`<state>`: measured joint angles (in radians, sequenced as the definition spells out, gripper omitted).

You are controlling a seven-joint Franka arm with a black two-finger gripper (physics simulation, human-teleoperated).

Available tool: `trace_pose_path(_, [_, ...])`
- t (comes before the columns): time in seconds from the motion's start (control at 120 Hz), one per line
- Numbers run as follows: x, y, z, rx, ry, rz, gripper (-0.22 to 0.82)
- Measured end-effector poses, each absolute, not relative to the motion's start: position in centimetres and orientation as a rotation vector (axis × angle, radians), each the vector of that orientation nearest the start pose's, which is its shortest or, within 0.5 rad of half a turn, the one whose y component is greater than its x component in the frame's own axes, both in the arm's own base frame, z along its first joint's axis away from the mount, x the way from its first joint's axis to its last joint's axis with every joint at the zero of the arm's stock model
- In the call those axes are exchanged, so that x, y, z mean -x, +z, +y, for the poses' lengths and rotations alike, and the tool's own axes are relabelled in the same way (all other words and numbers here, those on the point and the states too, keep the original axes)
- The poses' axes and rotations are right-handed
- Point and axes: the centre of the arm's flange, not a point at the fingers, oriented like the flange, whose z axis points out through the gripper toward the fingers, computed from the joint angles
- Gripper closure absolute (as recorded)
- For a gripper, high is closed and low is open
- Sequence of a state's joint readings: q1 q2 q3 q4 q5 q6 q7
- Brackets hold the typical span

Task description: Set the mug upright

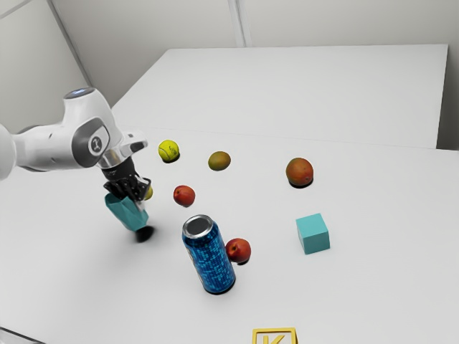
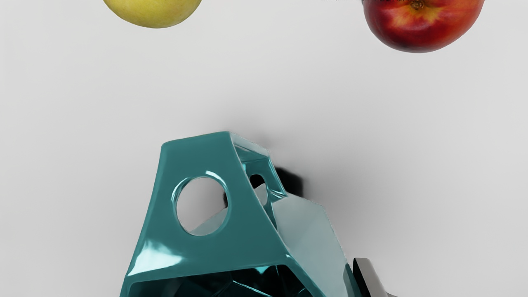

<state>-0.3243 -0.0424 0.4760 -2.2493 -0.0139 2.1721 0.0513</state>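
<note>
1. Bench: pale, flat, carries all the loose things.
2. Arm: enters from the exterior view's left, hand angled down over the mug.
3. Can: stands on end, well apart from the mug, with a red fruit just beside it.
4. Mug: directly beneath the hand, near the exterior view's left, tilted, not upright. Its narrow end points down to a dark shadow; whether that end meets the bench I cannot tell. The dark opening, judged to be the mouth, faces the hand. Glossy and faceted, it looks stiff and smooth; I judge it light to moderate in weight, liable to slip or swivel in a shallow pinch, and possibly brittle if dropped. Best hold: opposite flat walls, pads square to them, well below the rim. To finish, it needs levelling with the base flat before release.
5. Cube: well apart, towards the exterior view's right.
6. Yellow fruit and red apple: nearest to the mug, clear of it.
7. Fingers: judged closed on the mug, since it hangs tilted at their tips; one lies along its wall, the far contact is hidden.
8. Holed part: appears to be the handle; an awkward place to grip, as its sloping faces invite twisting.
</note>
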Motion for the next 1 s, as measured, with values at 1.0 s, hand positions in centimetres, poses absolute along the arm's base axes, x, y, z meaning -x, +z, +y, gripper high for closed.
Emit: trace_pose_path(1.0, [-51.6,32.5,5.5,2.955,0.182,-0.567,0.78])
